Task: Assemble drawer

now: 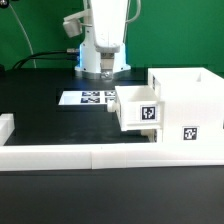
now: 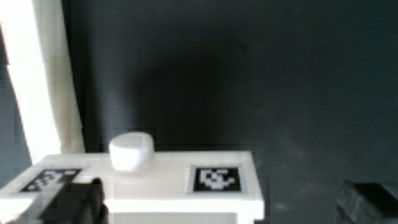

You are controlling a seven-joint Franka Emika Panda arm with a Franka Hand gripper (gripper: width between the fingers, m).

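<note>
The white box shell (image 1: 186, 104) stands at the exterior view's right with a square tag on its front. One shallow tray (image 1: 135, 109), also tagged, sticks out of the shell's side towards the exterior view's left. A second, closed tray shows partly below it. My gripper (image 1: 105, 73) hangs just behind the tray, above the table. In the wrist view the tray's face (image 2: 160, 178) shows a round white knob (image 2: 130, 150) and two tags. My gripper (image 2: 214, 205) is open and empty, with one dark finger (image 2: 63, 205) over the tray's edge and the other finger (image 2: 365, 200) well off to its side.
The marker board (image 1: 88, 98) lies flat on the black table behind the tray. The long low white border wall (image 1: 90, 156) runs along the front, with a raised end (image 1: 6, 127) at the exterior view's left. A white strip (image 2: 39, 80) edges the wrist view.
</note>
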